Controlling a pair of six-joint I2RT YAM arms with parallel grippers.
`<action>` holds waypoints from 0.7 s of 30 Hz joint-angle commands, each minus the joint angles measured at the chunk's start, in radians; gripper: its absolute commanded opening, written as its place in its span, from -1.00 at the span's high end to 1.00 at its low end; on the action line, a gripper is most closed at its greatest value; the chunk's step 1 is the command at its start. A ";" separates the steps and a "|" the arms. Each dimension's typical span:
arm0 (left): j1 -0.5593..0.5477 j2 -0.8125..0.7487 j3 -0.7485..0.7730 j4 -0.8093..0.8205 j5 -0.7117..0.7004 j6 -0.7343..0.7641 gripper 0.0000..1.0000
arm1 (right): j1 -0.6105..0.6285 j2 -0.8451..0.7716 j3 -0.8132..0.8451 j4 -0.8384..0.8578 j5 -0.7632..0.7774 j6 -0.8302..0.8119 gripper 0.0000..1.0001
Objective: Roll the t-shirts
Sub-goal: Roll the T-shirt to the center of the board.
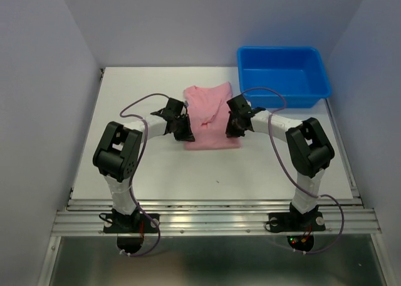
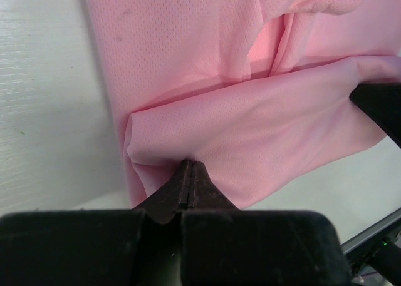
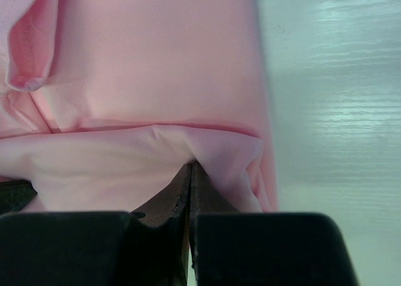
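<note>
The light pink t-shirt (image 1: 210,114) lies folded into a rough square on the white table, its near end turned over into a fold. My left gripper (image 1: 182,128) is shut on the t-shirt at the left end of that fold; in the left wrist view its tips (image 2: 190,167) pinch the pink fabric (image 2: 250,129). My right gripper (image 1: 234,127) is shut on the fold's right end, with the tips (image 3: 191,168) biting the cloth (image 3: 144,67). The right gripper's dark finger shows at the edge of the left wrist view.
A blue plastic bin (image 1: 282,74) stands at the back right of the table (image 1: 125,111), close behind the right arm. White walls enclose the left, back and right sides. A metal rail (image 1: 213,220) runs along the near edge.
</note>
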 commanded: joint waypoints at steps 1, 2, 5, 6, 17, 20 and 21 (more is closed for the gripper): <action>0.004 0.010 0.003 -0.072 -0.070 0.027 1.00 | -0.029 -0.055 -0.012 -0.043 0.080 -0.039 0.99; 0.004 0.007 0.015 -0.078 -0.070 0.030 1.00 | -0.029 -0.063 -0.004 -0.041 0.055 -0.037 0.99; 0.004 -0.010 0.051 -0.103 -0.073 0.037 1.00 | -0.029 -0.077 0.021 -0.041 0.043 -0.033 0.99; 0.004 -0.016 0.065 -0.118 -0.076 0.037 1.00 | -0.029 -0.080 0.033 -0.039 0.050 -0.034 0.99; 0.005 0.062 0.174 -0.141 -0.101 0.057 1.00 | -0.029 0.046 0.025 -0.035 0.109 -0.066 0.99; 0.007 0.096 0.150 -0.137 -0.099 0.057 1.00 | -0.029 0.044 0.013 -0.024 0.094 -0.080 0.99; 0.005 0.096 0.139 -0.134 -0.099 0.055 1.00 | -0.029 0.043 0.010 -0.018 0.089 -0.083 0.99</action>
